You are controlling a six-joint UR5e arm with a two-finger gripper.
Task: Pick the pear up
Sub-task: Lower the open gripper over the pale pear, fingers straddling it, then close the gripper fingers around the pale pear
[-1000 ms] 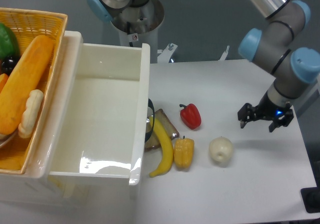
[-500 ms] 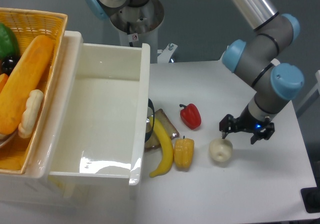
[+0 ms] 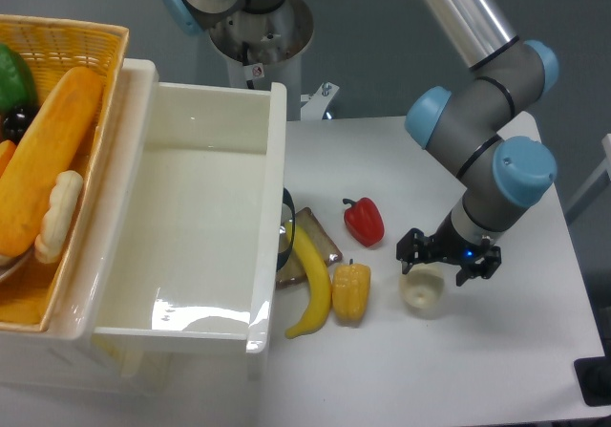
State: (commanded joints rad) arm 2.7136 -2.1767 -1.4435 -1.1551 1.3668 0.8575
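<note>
Hovering directly over pear [image 3: 421, 290], gripper [image 3: 448, 261] w/ fingers spread apart, nothing held; looks lined up to straddle fruit for descent. Pear on table [image 3: 430, 160], just right of yellow pepper [image 3: 350, 290], below-right of red pepper [image 3: 364, 221].

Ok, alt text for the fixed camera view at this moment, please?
The robot's open pincer hovers directly above the pale pear on the white table. Left of the pear lie a yellow pepper, a banana and a red pepper, beside a white bin.
</note>
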